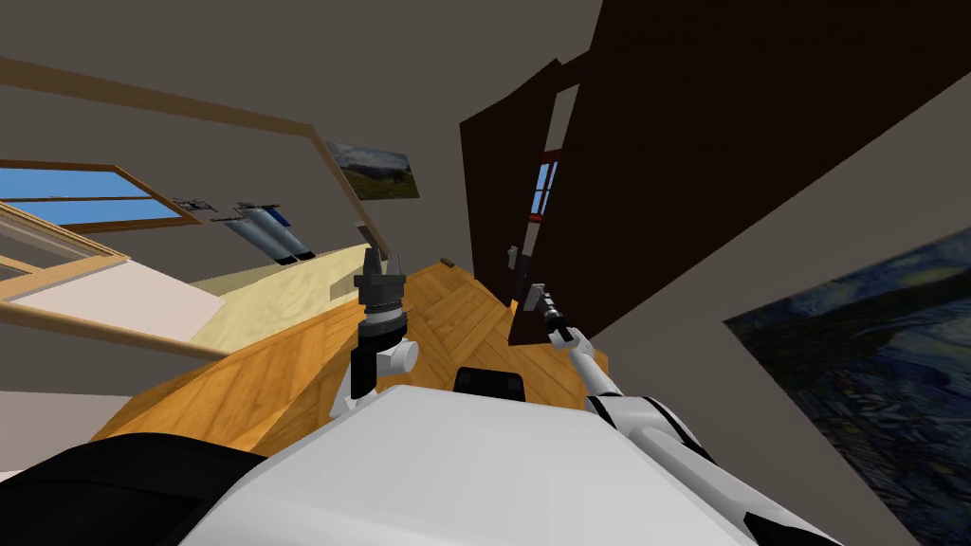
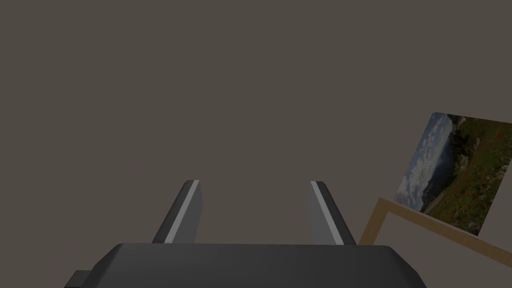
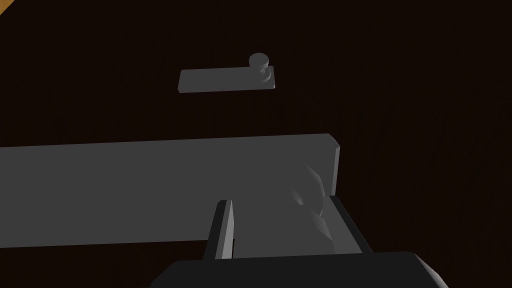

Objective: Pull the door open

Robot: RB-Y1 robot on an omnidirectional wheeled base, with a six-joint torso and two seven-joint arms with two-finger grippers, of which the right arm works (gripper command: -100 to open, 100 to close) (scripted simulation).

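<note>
The dark brown door (image 1: pixel 493 190) stands ajar ahead of me, with a slit of window showing past its edge. My right arm reaches to its handle (image 1: pixel 527 292), and the right gripper (image 1: pixel 539 301) is at it. In the right wrist view the door (image 3: pixel 400 100) has a long grey plate (image 3: pixel 150 190) across it, with a rounded grey handle (image 3: pixel 311 200) on the plate. The right gripper (image 3: pixel 280 205) is open around that handle, one finger on each side. A smaller plate with a knob (image 3: pixel 227 80) sits farther along the door. My left gripper (image 1: pixel 375 258) (image 2: pixel 252 185) is held up, open and empty.
A wooden floor (image 1: pixel 446 313) runs up to the door. A grey wall with a dark painting (image 1: pixel 872 379) is close on the right. A pale yellow piece of furniture (image 1: pixel 284 284) and a window (image 1: pixel 76 199) are to the left.
</note>
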